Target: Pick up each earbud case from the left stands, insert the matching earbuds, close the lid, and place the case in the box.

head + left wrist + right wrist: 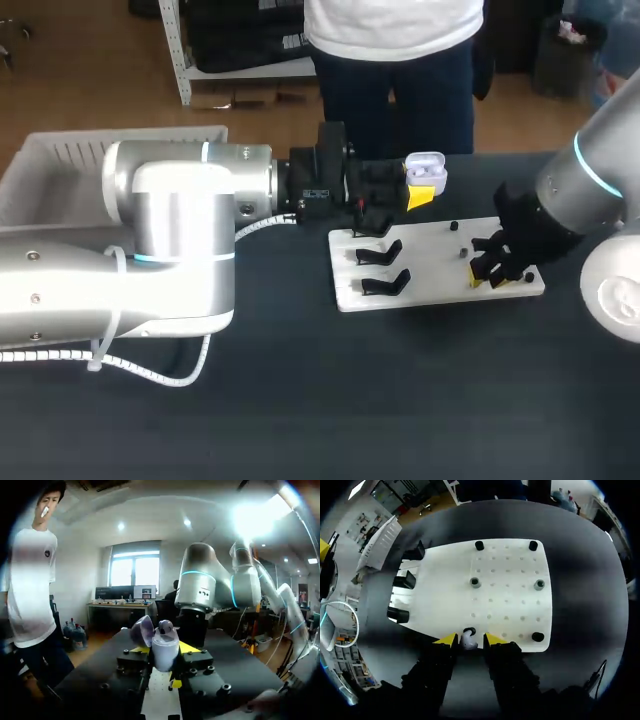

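left arm comes in from the left, along the table's far side. left gripper (pixel 420 192) is clamped on the earbud case (pixel 425 170), which it holds in the air just past the far edge of the white board (pixel 440 285). the case lid is open and tipped back. in the left wrist view we see a seated earbud (pixel 165 626) in the case.

right arm comes in from the right. right gripper (pixel 469 640) is low at the board's right end, by its near edge. its fingers are apart, with a loose earbud (pixel 468 641) between the yellow tips. we see a gap on either side, so it is not gripped. the loose earbud is just beside a small black peg (pixel 469 631).

black stands (pixel 380 256) are on the board's left end. white box (pixel 60 165) is at the table's far left, behind the left arm.
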`<action>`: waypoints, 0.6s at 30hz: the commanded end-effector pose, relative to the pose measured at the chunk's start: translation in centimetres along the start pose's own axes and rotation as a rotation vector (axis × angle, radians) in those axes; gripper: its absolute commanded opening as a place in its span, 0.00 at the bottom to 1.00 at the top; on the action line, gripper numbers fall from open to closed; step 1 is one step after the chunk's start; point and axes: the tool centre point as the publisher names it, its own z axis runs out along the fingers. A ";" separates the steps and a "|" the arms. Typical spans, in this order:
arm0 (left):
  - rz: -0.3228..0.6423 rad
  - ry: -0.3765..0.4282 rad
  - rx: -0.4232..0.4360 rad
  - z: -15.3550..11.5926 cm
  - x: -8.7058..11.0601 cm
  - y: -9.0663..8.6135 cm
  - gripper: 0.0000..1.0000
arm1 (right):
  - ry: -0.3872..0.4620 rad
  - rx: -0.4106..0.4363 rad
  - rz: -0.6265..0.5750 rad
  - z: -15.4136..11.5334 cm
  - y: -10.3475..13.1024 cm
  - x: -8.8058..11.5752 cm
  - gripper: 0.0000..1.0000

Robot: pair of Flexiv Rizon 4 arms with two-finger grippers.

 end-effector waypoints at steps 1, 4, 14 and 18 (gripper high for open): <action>0.005 -0.009 -0.008 0.0 0.2 -0.1 0.00 | 0.001 0.003 0.001 0.2 0.0 -0.2 0.17; 0.005 -0.009 -0.008 0.0 0.2 -0.1 0.00 | 0.002 0.005 -0.001 0.2 0.1 -0.2 0.02; 0.005 -0.009 -0.008 0.0 0.2 -0.1 0.00 | -0.005 0.007 -0.007 -0.3 0.6 -0.1 0.00; 0.005 -0.009 -0.008 0.0 0.2 -0.1 0.00 | -0.027 0.013 -0.013 -1.4 1.1 -0.3 0.00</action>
